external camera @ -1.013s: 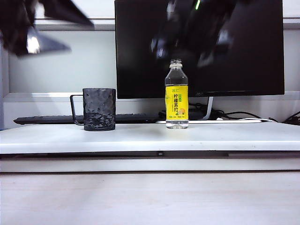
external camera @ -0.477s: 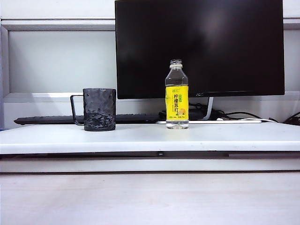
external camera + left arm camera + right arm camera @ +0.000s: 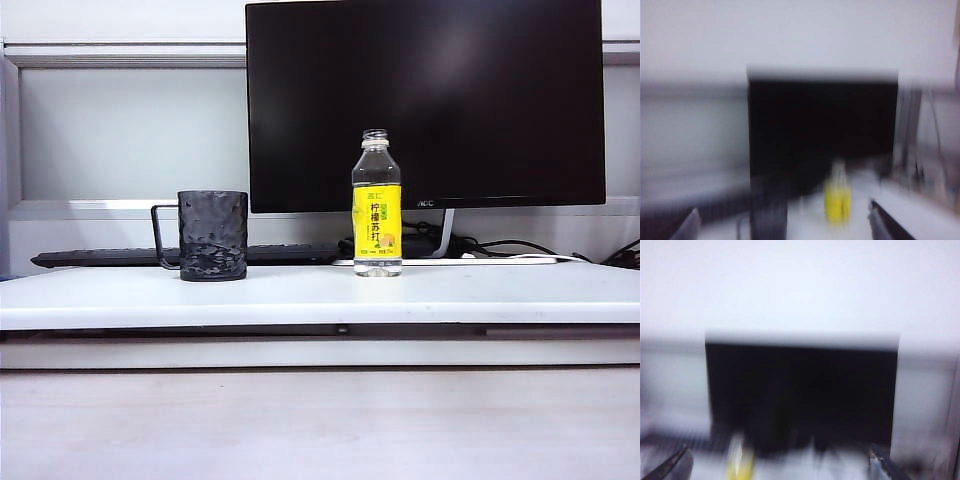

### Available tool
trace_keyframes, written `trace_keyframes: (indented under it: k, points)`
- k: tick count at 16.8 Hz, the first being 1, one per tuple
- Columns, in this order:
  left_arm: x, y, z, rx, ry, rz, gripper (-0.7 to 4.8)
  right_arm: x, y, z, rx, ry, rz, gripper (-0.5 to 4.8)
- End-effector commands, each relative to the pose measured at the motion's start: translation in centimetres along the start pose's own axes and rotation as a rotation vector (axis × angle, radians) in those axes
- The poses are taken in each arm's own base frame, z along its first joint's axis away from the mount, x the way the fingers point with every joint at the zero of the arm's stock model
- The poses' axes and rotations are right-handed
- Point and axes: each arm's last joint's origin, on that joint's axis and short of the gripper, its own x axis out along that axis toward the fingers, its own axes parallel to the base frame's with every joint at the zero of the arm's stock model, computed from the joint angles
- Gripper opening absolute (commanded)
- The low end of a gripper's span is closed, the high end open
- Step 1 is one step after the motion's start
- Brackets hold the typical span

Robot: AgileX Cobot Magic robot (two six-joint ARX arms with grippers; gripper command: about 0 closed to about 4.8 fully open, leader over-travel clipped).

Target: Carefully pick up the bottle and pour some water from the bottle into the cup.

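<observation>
On my exterior view, the bottle [image 3: 377, 205] stands upright on the white table [image 3: 320, 295] before a dark monitor [image 3: 425, 100], well apart from the cup [image 3: 212, 234] to its left. Neither arm appears there. My blurred wrist views show the left gripper [image 3: 782, 225] and right gripper [image 3: 780, 465] spread wide, holding nothing.

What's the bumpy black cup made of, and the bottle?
The cup looks like dark glass or glazed ceramic: its dimples catch glints, though I can't tell which. The bottle seems clear plastic, see-through at the neck, with a glossy yellow label.
</observation>
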Motion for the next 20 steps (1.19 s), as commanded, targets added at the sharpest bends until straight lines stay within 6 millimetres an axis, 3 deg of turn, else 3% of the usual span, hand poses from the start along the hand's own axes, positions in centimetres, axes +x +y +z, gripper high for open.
trace_keyframes:
  k: [1,4,9,11,12,13,14,15,20]
  points:
    - [0.8,0.7,-2.6,-0.008,0.11,0.139,4.79,2.1,1.5,-6.0,0.017,0.174,0.05,4.79]
    - [1.5,1.4,-5.4,-0.009,0.184,0.238,4.79,5.4,3.5,-12.6,0.014,0.195,0.091,4.79]
    - [2.0,1.9,-8.9,-0.015,0.281,0.296,4.79,7.3,5.1,-21.2,0.026,0.157,0.086,4.79]
    - [2.1,2.1,-10.0,-0.011,0.308,0.33,4.79,7.2,5.2,-23.3,0.001,0.236,0.094,4.36]
    - [2.1,2.1,-10.4,-0.012,0.321,0.33,4.68,7.1,5.3,-23.8,-0.003,0.254,0.104,3.82]
    - [2.1,2.2,-10.7,-0.012,0.334,0.331,2.89,7.0,5.4,-24.1,-0.004,0.267,0.129,2.79]
    - [2.1,2.2,-11.0,-0.012,0.344,0.331,1.02,7.0,5.4,-24.3,-0.008,0.283,0.138,1.39]
    - [2.2,2.3,-11.7,-0.018,0.363,0.333,-0.05,6.8,5.4,-24.7,-0.015,0.312,0.147,0.62]
    - [2.0,2.5,-14.5,-0.143,0.441,0.384,-0.05,5.9,5.4,-27.5,-0.05,0.451,0.183,0.09]
